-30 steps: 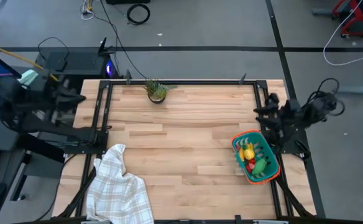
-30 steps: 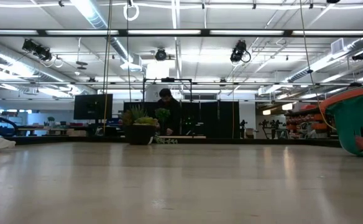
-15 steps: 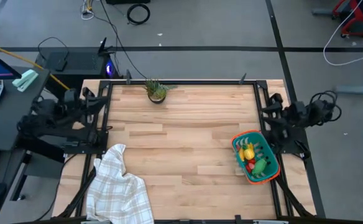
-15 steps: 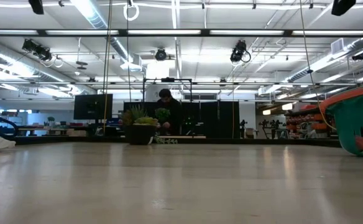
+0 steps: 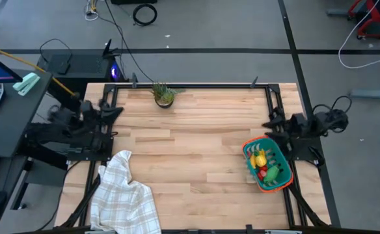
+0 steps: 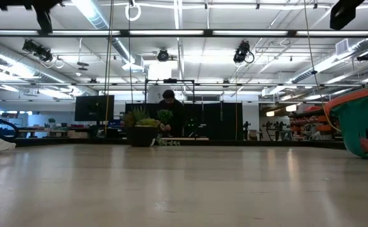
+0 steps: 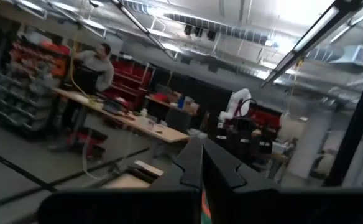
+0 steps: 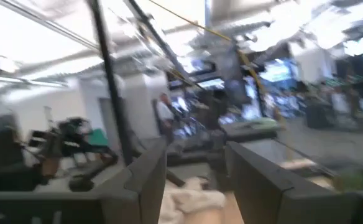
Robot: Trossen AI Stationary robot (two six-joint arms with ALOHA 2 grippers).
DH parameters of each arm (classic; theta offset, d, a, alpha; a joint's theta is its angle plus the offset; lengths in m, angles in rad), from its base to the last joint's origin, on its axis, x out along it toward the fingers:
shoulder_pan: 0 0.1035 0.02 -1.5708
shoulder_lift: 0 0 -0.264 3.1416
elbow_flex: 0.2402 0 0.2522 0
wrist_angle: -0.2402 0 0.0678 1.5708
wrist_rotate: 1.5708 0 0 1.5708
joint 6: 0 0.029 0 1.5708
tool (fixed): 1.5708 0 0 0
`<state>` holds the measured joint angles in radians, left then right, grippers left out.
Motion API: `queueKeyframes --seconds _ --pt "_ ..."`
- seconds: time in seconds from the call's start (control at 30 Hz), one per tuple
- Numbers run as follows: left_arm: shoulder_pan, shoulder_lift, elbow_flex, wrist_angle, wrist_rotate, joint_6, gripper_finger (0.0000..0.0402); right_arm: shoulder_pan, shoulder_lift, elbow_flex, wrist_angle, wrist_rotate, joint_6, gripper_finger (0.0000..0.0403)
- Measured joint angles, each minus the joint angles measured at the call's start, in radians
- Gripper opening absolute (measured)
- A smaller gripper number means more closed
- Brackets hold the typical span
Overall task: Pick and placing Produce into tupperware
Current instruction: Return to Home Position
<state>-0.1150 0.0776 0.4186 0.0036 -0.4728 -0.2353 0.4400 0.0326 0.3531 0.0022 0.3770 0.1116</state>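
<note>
Produce (image 5: pixel 263 166) is seen in the basket (image 5: pixel 276 186), right near on the worktop (image 5: pixel 190 156). Left arm (image 5: pixel 79 120) at left edge, jaws pressed together; right arm (image 5: pixel 304 125) beside basket, jaws part open, empty. Homing judged in hand; arms are coming down and out towards the table.

Probably a robotics lab, exposed ceiling ducts (image 7: pixel 231 26), strip lights (image 6: pixel 247 33), cluttered workbenches (image 7: pixel 116 115), floor cables (image 5: pixel 144 13)
</note>
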Motion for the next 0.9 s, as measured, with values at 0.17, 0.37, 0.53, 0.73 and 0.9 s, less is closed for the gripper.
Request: queueKeyframes --seconds 0.17,0.37,0.53,0.73,0.9 --pt "0.000 0.000 -0.186 0.303 0.031 -0.009 0.0013 0.000 0.004 -0.177 0.270 -0.048 0.002 0.0174" --pt "0.000 0.000 -0.358 0.489 0.031 -0.037 0.0022 -0.021 0.004 -0.303 0.383 -0.031 0.075 0.0174" --pt "0.000 -0.002 -0.409 0.489 0.031 -0.069 0.0016 -0.056 0.004 -0.343 0.378 -0.031 0.138 0.0174" --pt "0.000 0.000 -0.409 0.401 0.031 -0.020 0.0011 -0.095 0.004 -0.343 0.209 -0.013 0.241 0.0174" --pt "0.000 0.000 -0.409 0.251 0.031 -0.013 0.0020 -0.105 0.024 -0.341 0.075 0.035 0.410 0.0174"
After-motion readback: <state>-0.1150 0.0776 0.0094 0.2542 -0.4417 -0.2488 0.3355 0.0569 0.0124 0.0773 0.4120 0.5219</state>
